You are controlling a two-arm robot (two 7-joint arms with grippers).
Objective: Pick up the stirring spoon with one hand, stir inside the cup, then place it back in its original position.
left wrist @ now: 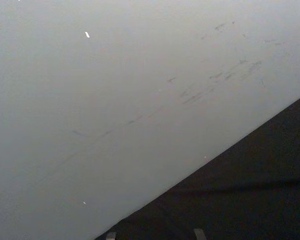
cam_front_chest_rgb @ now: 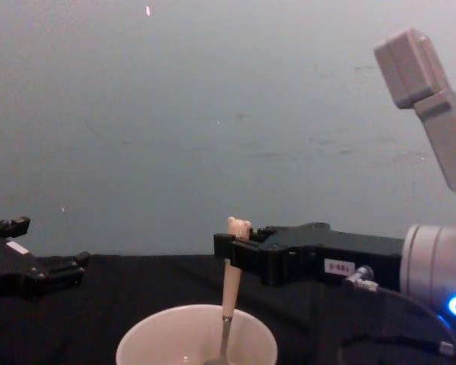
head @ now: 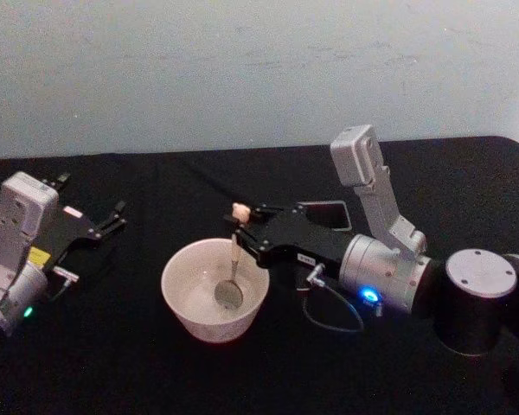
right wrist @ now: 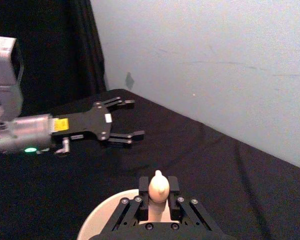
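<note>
Black cloth (head: 112,363), round cream cup (head: 209,330), right gripper (head: 242,230) jaws around stirring spoon (head: 233,252) (left gripper (head: 114,216) jaws wide).

stirring spoon (head: 233,258): beige handle, bear head on top, nearly upright, shiny bowl down inside the cup (middle of the head view)
cup (head: 209,326): wide, cream-white, upright, lower centre

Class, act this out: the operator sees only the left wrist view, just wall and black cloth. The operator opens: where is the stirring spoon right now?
Observer: The stirring spoon stands nearly upright, its metal bowl inside the cup.
Operator: What holds it?
Observer: The right gripper, jaws shut on the handle just below the bear head.
Operator: And my own arm?
Observer: The left gripper is open, left of the cup and apart from it.
</note>
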